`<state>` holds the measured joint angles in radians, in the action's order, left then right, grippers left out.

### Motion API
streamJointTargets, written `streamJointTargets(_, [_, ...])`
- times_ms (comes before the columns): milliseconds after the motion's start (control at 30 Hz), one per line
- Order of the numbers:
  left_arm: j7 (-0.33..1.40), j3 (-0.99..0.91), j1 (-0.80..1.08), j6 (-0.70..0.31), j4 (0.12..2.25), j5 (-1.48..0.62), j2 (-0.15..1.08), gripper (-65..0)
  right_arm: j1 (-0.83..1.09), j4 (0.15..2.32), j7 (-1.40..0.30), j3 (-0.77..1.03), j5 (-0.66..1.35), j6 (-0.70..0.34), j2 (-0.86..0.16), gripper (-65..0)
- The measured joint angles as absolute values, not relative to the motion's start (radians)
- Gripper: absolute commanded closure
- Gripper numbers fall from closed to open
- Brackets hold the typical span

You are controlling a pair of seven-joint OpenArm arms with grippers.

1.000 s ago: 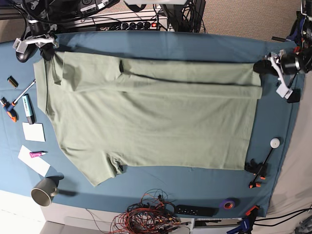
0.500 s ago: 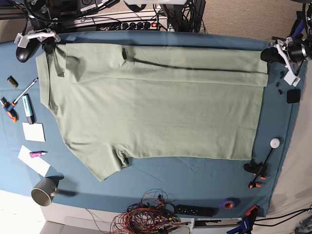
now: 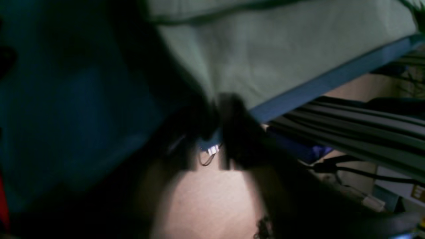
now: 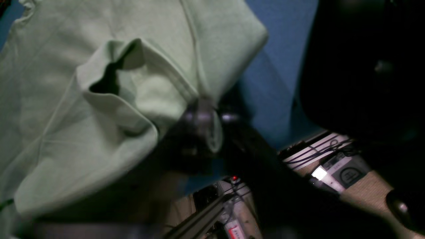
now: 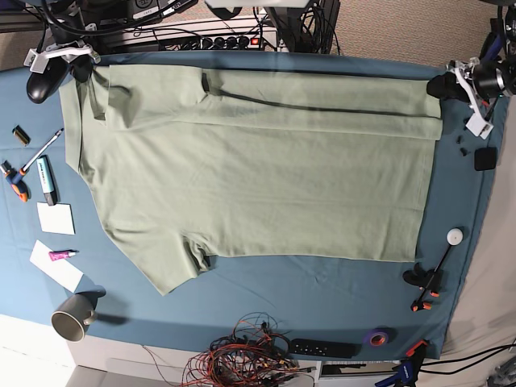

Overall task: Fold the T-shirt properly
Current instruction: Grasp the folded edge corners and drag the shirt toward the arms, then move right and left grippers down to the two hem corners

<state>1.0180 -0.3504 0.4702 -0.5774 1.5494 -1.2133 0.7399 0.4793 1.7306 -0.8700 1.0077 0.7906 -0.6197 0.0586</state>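
The pale sage-green T-shirt [image 5: 258, 177] lies spread on the teal-blue table cloth [image 5: 322, 302]. Its collar points to the left and its far long edge is folded over as a strip. My left gripper [image 5: 439, 85] is at the far right corner of that strip. In the blurred left wrist view [image 3: 215, 132] its dark fingers are closed at the shirt's hem corner [image 3: 265, 59]. My right gripper [image 5: 83, 71] is at the far left corner by the collar. In the right wrist view [image 4: 207, 122] it pinches the shoulder fold [image 4: 99, 99].
A mug [image 5: 74, 316], paper notes [image 5: 56, 218] and markers [image 5: 47, 179] lie along the left edge. A wire tangle [image 5: 250, 359], a remote [image 5: 322, 348], a purple tape roll [image 5: 377, 337] and a clamp [image 5: 426, 282] sit at the front. A power strip [image 5: 218, 40] lies behind the table.
Both grippers have moved toward the back of the table with the folded edge in hand. The whole shirt has slid that way and pulled flatter.
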Motion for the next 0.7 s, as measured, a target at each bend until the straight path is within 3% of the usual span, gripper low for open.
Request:
streamJointTargets(67, [1.018,-0.35,0.47,-0.578,1.55,-1.222,0.74,-30.9,0.48,1.731,-0.869,1.008,0.791,-0.622,0.059,-28.1])
streamJointTargets(267, [1.018,-0.359,0.468,-0.569,1.555,-1.216,0.739,-30.7,0.496,1.768,-0.874,1.008,0.806,-0.621,0.059,-28.1])
streamJointTargets(700, [1.016,-0.543,0.471,-0.57,1.76,-1.196,0.739,-30.7,0.52,2.212,-0.822,1.021,0.686,-0.626,0.059,-28.0])
